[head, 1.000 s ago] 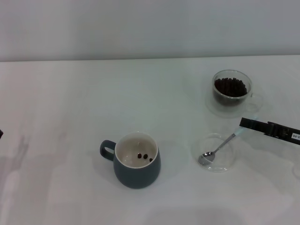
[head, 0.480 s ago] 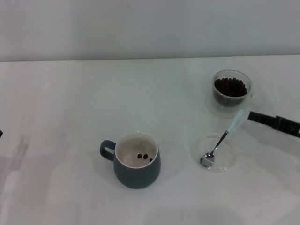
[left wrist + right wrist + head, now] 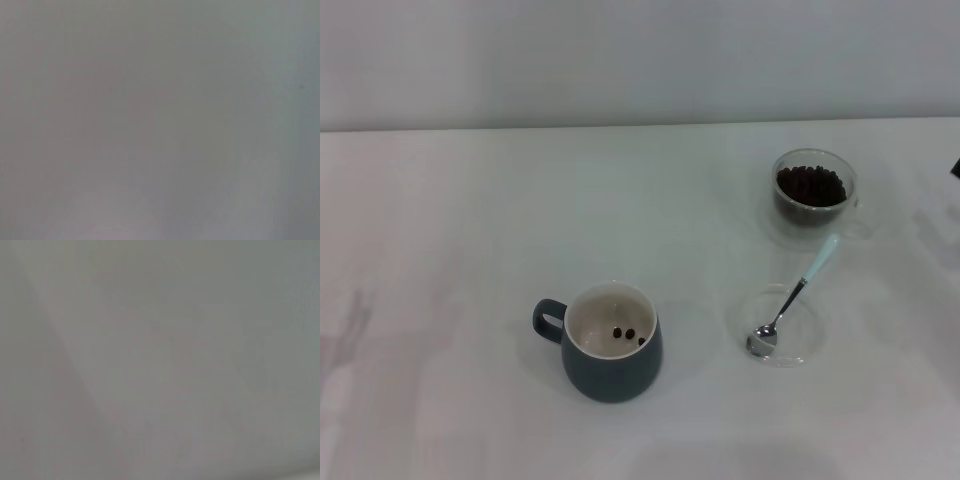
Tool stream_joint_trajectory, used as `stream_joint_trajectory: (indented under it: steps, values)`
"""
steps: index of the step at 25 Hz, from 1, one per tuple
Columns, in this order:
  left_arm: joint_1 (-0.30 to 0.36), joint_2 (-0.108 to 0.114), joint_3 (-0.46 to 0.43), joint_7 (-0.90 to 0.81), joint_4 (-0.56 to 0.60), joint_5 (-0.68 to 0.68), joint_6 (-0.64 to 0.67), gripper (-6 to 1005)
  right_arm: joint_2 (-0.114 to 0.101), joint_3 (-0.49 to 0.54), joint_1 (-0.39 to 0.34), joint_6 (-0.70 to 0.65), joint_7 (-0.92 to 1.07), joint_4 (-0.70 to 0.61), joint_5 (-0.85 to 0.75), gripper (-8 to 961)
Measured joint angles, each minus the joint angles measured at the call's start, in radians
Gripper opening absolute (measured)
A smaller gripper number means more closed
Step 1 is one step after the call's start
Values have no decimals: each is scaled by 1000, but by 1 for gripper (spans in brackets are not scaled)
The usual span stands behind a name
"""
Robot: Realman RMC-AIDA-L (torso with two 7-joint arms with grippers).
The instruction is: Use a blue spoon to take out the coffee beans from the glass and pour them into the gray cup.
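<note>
R gripper (image 3: pixel 956 168) barely in view at far edge, fingers can't tell, holds nothing seen. L arm out of view. Pale-blue-handled silver teaspoon (image 3: pixel 794 296) well inboard of it, bowl on clear saucer (image 3: pixel 752 300). Leave spoon there, withdraw R arm. Glass cup of beans (image 3: pixel 813 192) farther back; blue-gray mug (image 3: pixel 610 340) nearer the front.

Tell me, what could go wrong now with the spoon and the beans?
The spoon lies loose, bowl in a clear saucer, handle sticking out over the rim; a clumsy grab could tip it or slide the saucer. The glass is full of beans, so a deep scoop might spill some. The cup stands far off, so beans could drop on the way.
</note>
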Motion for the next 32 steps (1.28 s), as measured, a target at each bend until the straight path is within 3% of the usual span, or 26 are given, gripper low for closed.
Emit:
stream_joint_trajectory:
  steps: [3, 9, 13, 19, 32]
  values:
    - [0, 0, 0, 0, 0, -11, 0, 887, 28, 106, 13, -2, -271, 37, 23, 611]
    - [-2, -1, 0, -1, 3, -19, -2, 886, 33, 153, 69, -22, -824, 234, 280, 660]
    - [-3, -3, 0, -1, 3, -36, -2, 886, 34, 164, 94, -44, -1024, 321, 398, 693]
    - [-4, -3, 0, -39, 8, -79, -4, 886, 35, 166, 98, -43, -1037, 337, 449, 877]
    - [-29, -2, 0, -59, 7, -84, -45, 886, 35, 168, 97, -21, -1037, 347, 449, 874]
